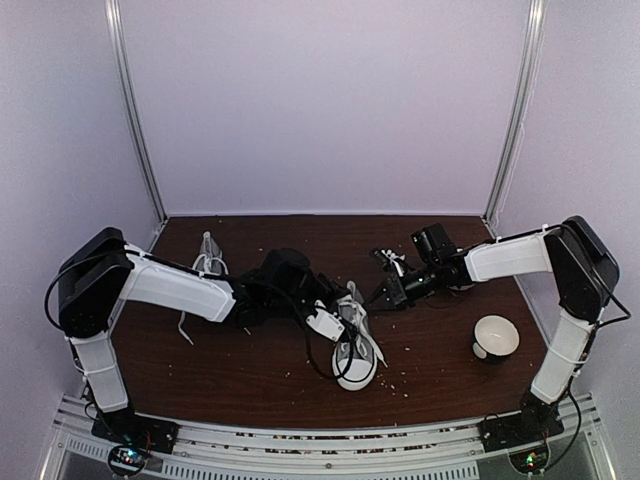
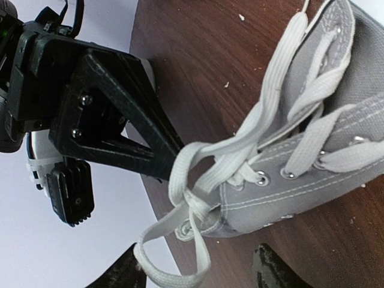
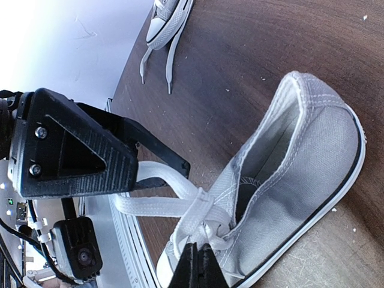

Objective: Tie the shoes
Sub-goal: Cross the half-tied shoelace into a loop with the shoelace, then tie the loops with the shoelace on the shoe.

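Note:
One grey sneaker [image 1: 355,352] lies at mid-table, white toe cap toward the near edge. It fills the left wrist view [image 2: 312,162] and shows in the right wrist view [image 3: 300,180]. Its white laces [image 2: 252,132] are crossed in a first knot [image 3: 207,207]. My left gripper [image 1: 323,318] is open, and a lace loop [image 2: 174,273] hangs between its fingertips [image 2: 276,270]. My right gripper [image 3: 195,264] is shut on a lace strand right at the knot; it shows in the top view [image 1: 384,293]. The second sneaker [image 1: 208,255] lies at back left, laces loose.
A dark cup with a white inside [image 1: 495,337] stands on the right side of the brown table [image 1: 250,370]. Small crumbs are scattered over the table. White walls close in the back and sides. The second sneaker also shows far off in the right wrist view [image 3: 168,18].

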